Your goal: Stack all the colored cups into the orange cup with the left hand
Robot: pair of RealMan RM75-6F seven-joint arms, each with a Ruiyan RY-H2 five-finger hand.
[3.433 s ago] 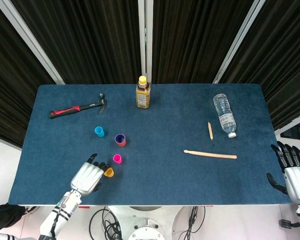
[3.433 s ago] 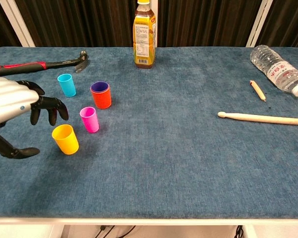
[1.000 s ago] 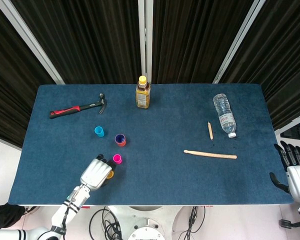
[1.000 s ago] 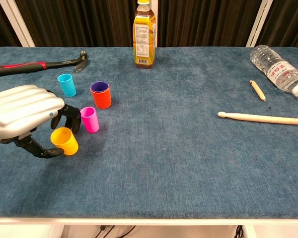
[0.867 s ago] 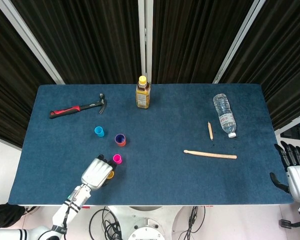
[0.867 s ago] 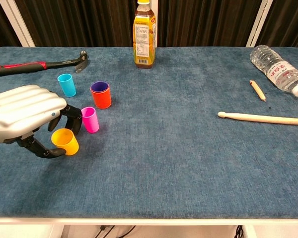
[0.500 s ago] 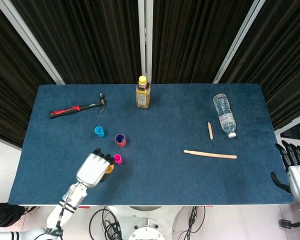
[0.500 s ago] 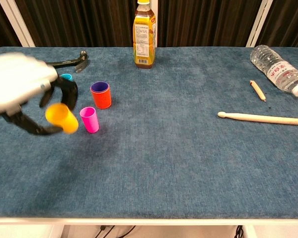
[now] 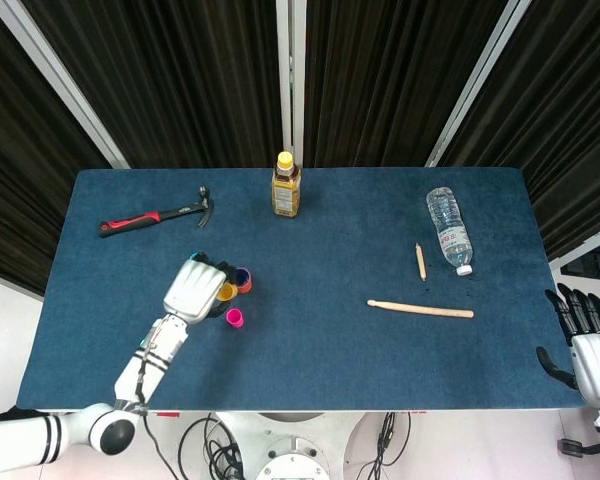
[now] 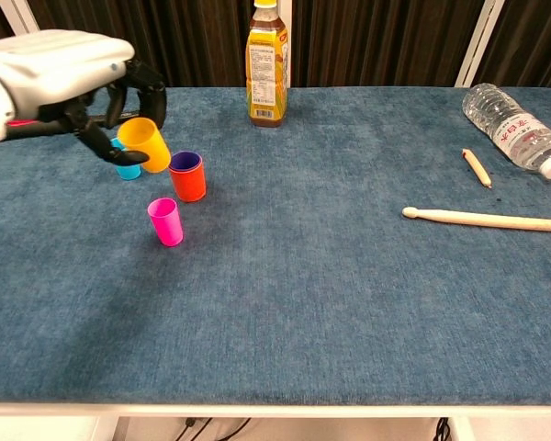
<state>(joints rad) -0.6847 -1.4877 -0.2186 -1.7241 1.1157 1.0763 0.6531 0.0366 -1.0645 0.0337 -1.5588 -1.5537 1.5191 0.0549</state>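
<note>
On the blue-covered table (image 10: 349,303), the far left holds a red-handled hammer (image 9: 155,215), lying flat near the back edge. The left hand (image 10: 60,78) is raised above the table surface, its fingers curled around a yellow cup (image 10: 145,144), which is tilted with its open mouth facing up and toward the hand; the cup is clear of the table. Directly behind and below the held cup, partly hidden by it, stands a light blue cup (image 10: 126,170), upright on the cloth. Just right of the yellow cup stands the orange cup (image 10: 187,176), upright, with a purple cup nested inside so that only the purple rim shows at its mouth; the yellow cup's lower edge is close beside the orange cup's rim, though contact cannot be confirmed. A pink cup (image 10: 165,221) stands upright nearer the front edge, apart from the others. At the back centre stands a bottle with a yellow cap (image 10: 266,64), upright. Further right lie a wooden drumstick (image 10: 487,219), a short pencil-like stick (image 10: 476,167) behind it, and a clear water bottle (image 10: 516,129) on its side. At the far right, off the table's edge, the right hand (image 9: 585,345) holds nothing, fingers spread upward.
</note>
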